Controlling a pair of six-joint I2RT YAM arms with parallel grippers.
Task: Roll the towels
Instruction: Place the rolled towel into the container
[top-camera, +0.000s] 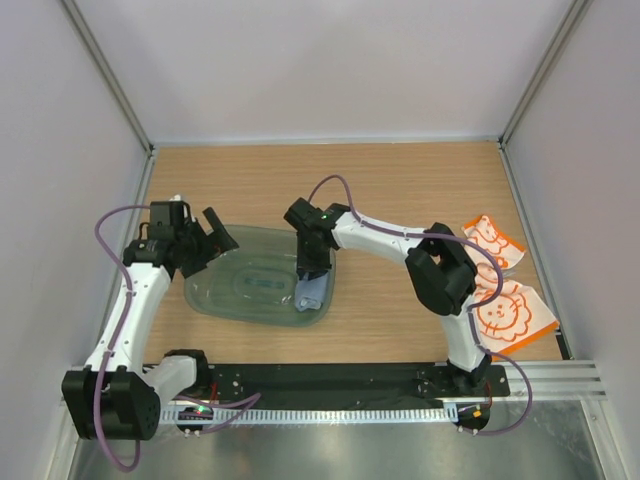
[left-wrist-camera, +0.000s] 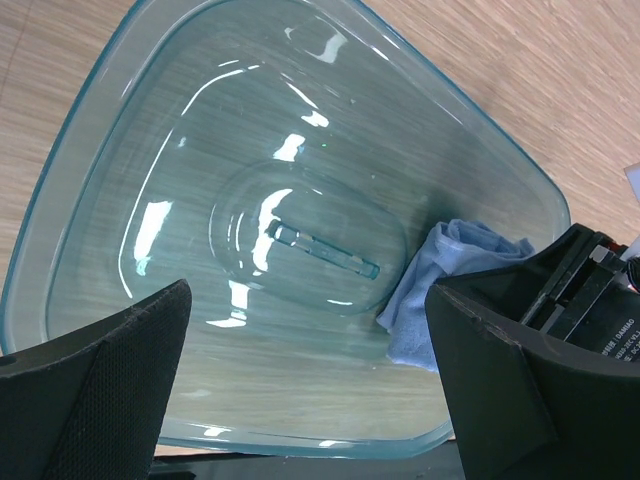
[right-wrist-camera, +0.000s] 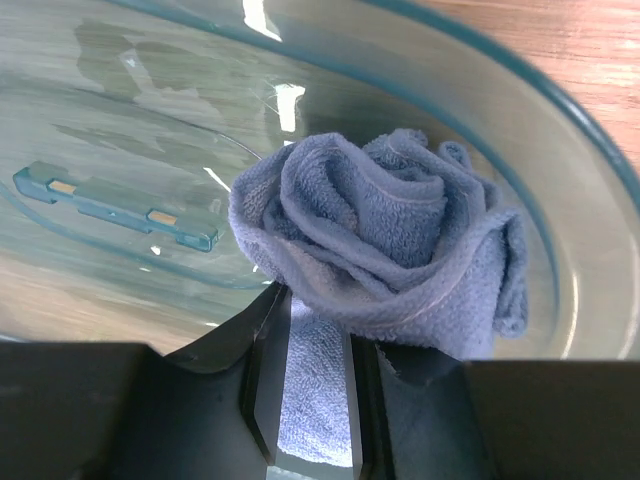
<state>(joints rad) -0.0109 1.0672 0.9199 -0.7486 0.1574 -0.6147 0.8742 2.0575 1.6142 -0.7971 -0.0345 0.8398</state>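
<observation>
A rolled pale blue towel (right-wrist-camera: 385, 235) sits in the right end of the translucent blue-green tray (top-camera: 215, 298). My right gripper (right-wrist-camera: 315, 350) is shut on the towel's lower fold, inside the tray. The towel also shows in the top view (top-camera: 311, 292) and in the left wrist view (left-wrist-camera: 440, 290). My left gripper (top-camera: 212, 243) is open and empty over the tray's left rim. Its fingers (left-wrist-camera: 100, 385) frame the tray's near edge. Two orange and white patterned towels (top-camera: 510, 315) lie flat at the table's right edge.
The tray has a raised oval middle with a small moulded handle (left-wrist-camera: 322, 250). The second patterned towel (top-camera: 493, 240) lies behind the first one, close to the right wall. White walls close the table on three sides.
</observation>
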